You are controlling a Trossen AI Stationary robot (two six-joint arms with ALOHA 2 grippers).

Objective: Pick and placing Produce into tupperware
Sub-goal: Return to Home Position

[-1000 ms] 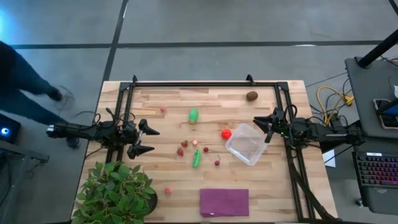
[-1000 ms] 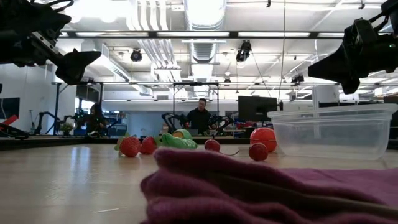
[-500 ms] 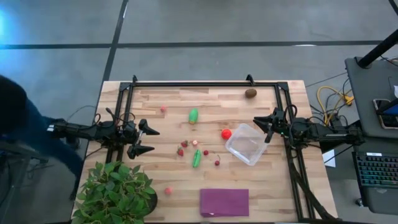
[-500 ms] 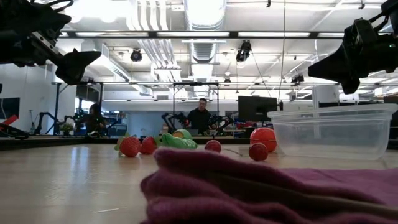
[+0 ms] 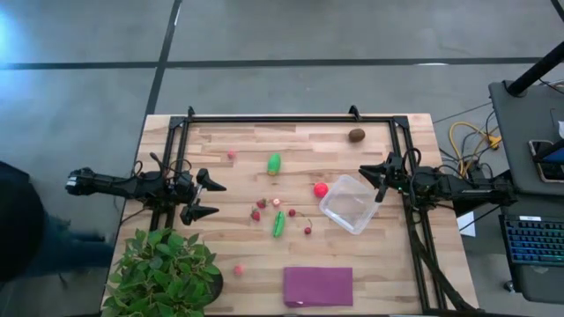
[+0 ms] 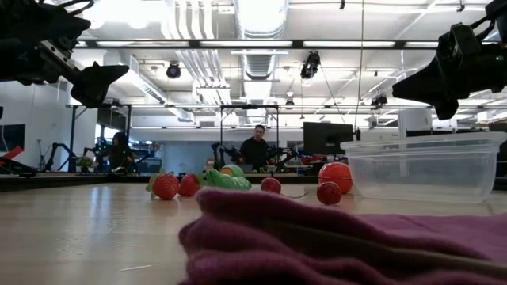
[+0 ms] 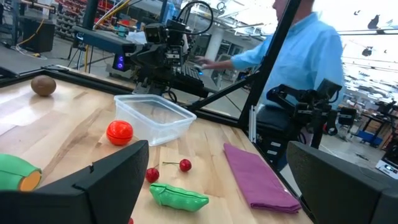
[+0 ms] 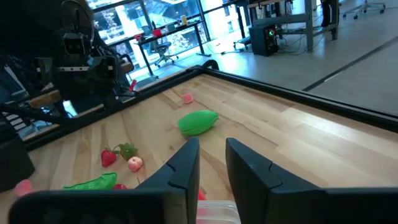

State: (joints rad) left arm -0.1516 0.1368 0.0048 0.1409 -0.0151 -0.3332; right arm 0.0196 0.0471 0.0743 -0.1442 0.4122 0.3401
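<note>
Clear plastic, the tupperware (image 5: pixel 350 205) sits on the right half of the wooden surface (image 5: pixel 229 251) with nothing in it; the red-pink ball (image 5: pixel 320 188) lies just beside its left corner, outside; the brown kiwi (image 5: pixel 356 135) rests on the boards near the far right corner, well apart from the container; one green oblong piece (image 5: pixel 274 164) lies toward the far middle, the other green piece (image 5: pixel 278 223) nearer, with strawberries (image 5: pixel 256 214) and tiny red berries (image 5: pixel 307 230) scattered round it; the high view shows the purple sheet (image 5: pixel 317 286) lying flat at the near edge and the potted plant (image 5: pixel 163 273) at the near left corner, while in the low view that sheet's folds fill the foreground and the container's see-through walls show bare inside; the left wrist view adds a person in a light blue shirt (image 7: pixel 311 50) behind the right arm; the left hand (image 5: pixel 218 198) hovers at the left edge, fingers spread wide, holding nothing; the right hand (image 8: pixel 211 143) hangs just beside the container's right side, fingers a narrow gap apart, empty; the strip of boards between the produce and the near edge lies open.
</note>
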